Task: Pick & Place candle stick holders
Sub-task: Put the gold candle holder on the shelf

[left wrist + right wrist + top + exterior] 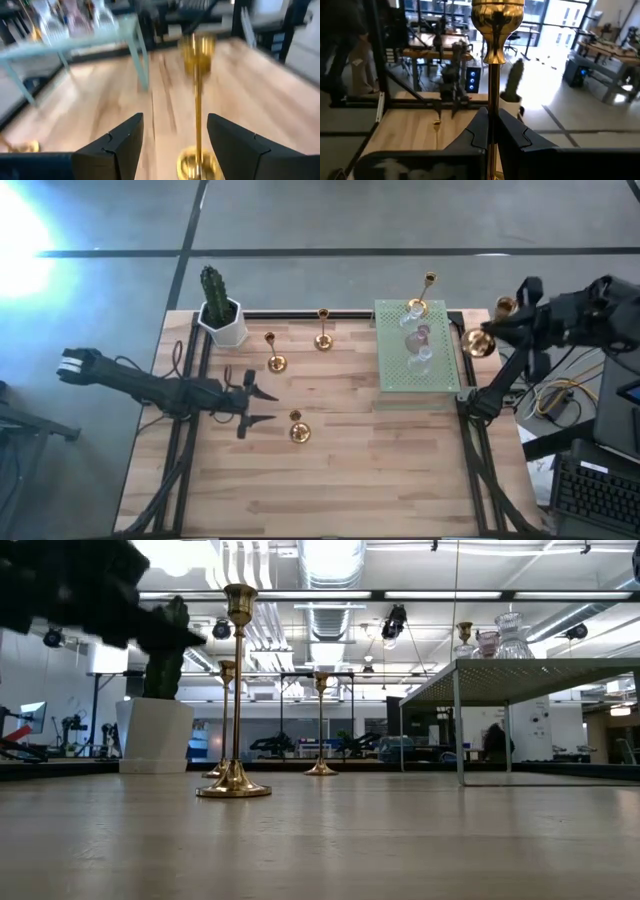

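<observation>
The left gripper [262,407] hovers above the wooden table [330,480], its two fingers [117,145] spread apart and pointing toward a gold candle stick holder [298,430] standing upright just beyond the fingertips. In the left wrist view this holder [198,100] sits in line with the gap between the fingers but is not gripped. In the low view it [235,690] is the nearest item and stands on its round base.

The right gripper [492,330] is positioned at the table's right edge, beside the green perforated mat [395,375]. Its fingers [477,130] are pressed against the thin stem of a tall gold holder [494,60], which stands upright between them with its cup above the fingertips. From above, the held holder's round base [478,343] shows off the mat's right edge.

Remaining holders:
- Two tall gold holders stand on the table's far half, one [275,360] near the white pot with cactus [222,315], the other [323,338] to its right near the back edge.
- One tall gold holder [427,288] stands at the far end of the raised mat.
- Small clear and pinkish glass holders [418,335] are grouped on the mat, just beside one another; the low view shows them [498,638] on top of the raised mat surface.
</observation>
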Robot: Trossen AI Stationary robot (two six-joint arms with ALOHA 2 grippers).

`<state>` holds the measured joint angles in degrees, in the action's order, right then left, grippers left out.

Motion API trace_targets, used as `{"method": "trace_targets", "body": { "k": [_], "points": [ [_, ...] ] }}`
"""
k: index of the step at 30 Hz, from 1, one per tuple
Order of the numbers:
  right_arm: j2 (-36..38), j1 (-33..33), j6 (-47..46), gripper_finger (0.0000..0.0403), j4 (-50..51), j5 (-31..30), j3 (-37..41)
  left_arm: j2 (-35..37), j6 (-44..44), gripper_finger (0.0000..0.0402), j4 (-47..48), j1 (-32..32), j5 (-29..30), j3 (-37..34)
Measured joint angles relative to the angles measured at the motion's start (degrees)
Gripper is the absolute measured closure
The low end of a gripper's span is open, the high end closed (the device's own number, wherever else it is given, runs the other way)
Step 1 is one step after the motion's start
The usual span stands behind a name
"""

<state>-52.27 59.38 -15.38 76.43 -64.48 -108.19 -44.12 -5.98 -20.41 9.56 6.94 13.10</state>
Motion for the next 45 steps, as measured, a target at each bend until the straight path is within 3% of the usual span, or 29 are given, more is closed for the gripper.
{"method": "trace_targets", "body": {
  "k": [9, 11, 14, 18, 21, 26, 30, 34, 41, 45],
  "points": [
    [-1.0, -0.8, 13.5, 0.0392, -18.3, 6.3, 9.3, 0.0, 0.0, 0.0177, 0.0, 0.0, 0.0, -12.1],
    [-1.2, -2.5, 15.2, 0.0392, -21.1, 9.5, 11.1, -0.1, 0.1, 0.0177, 4.8, 0.0, -0.1, -12.4],
    [-1.4, -7.1, 17.0, 0.0392, -26.3, 18.7, 13.8, -0.2, 0.3, 0.0177, 15.5, 0.0, -0.1, -12.2],
    [-3.4, -15.9, 18.1, 0.0392, -30.7, 36.2, 16.9, -0.2, 0.5, 0.0177, 16.3, 0.0, -0.1, -12.6],
    [-6.1, -24.6, 19.3, 0.0392, -29.1, 41.4, 16.7, -0.2, 0.5, 0.0177, 16.2, 0.0, 0.0, -12.5],
    [-6.9, -40.9, 17.8, 0.0392, -22.1, 38.9, 13.1, -0.2, 0.5, 0.0177, 16.3, 0.0, 0.0, -12.5],
    [-3.6, -50.1, 7.5, 0.0392, -15.9, 31.4, 12.1, -0.2, 0.5, 0.0177, 16.3, 0.0, 0.0, -12.5],
    [2.1, -51.5, -4.4, 0.0392, -11.4, 20.2, 15.0, -0.2, 0.5, 0.0177, 16.3, 0.0, 0.0, -12.5],
    [13.3, -51.4, -12.0, 0.0392, -13.5, 19.6, 28.9, -0.2, 0.5, 0.0177, 16.3, 0.0, 0.0, -12.6],
    [17.1, -51.4, -10.7, 0.0392, -19.1, 24.7, 37.3, -0.2, 0.4, 0.0177, 16.3, 0.0, 0.0, -12.6]
  ]
}}
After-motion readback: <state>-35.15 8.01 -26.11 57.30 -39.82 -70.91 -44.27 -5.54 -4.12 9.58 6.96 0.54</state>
